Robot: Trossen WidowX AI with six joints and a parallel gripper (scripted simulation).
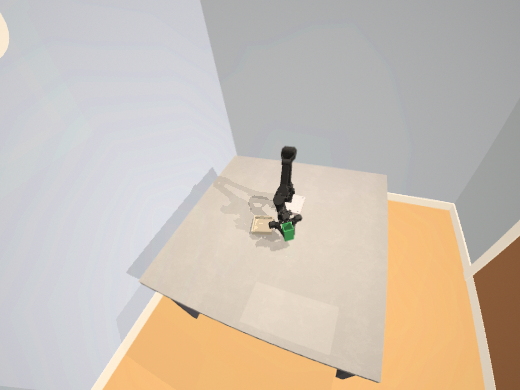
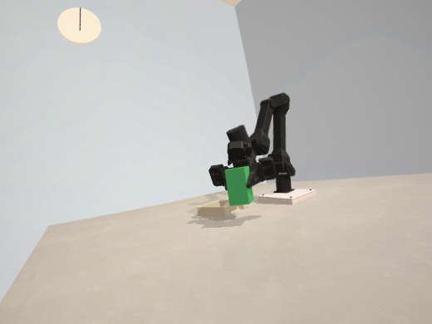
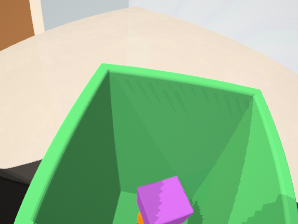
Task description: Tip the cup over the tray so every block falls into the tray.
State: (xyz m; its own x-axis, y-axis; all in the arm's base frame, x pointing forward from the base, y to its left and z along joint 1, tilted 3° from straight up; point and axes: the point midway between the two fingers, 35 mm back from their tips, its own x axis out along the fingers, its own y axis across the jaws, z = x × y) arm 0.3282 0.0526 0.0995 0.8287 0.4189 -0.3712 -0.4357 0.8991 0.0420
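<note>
Now gripper (image 1: pixel 286 225) (image 2: pixel 238 176) clamped on green cup (image 1: pixel 288 232) (image 2: pixel 238 186) (image 3: pixel 175 120), lifted, approx. upright, prob. to keep purple block (image 3: pixel 164 201) in; cup beside tray (image 1: pixel 262 225) (image 2: pixel 213 210), not over it; tip pending.

Tray (image 1: pixel 254 232) (image 2: pixel 213 212) — open from above | green cup (image 1: pixel 288 232) (image 2: pixel 238 187) (image 3: pixel 182 81) — beside it, above table (image 1: pixel 215 270) (image 2: pixel 174 266) (image 3: pixel 60 100)

The cup (image 1: pixel 288 232) (image 2: pixel 238 187) (image 3: pixel 165 105) is plain green, paler at its rim. One block (image 3: pixel 164 201) is purple; another (image 3: pixel 140 218) is orange. The tray (image 1: pixel 262 232) (image 2: pixel 212 211) is beige, the arm (image 1: pixel 286 172) (image 2: pixel 279 129) black, the base plate (image 1: pixel 298 202) (image 2: pixel 305 194) pinkish white, the table (image 1: pixel 320 270) (image 2: pixel 233 266) (image 3: pixel 60 110) mottled greyish beige.
</note>
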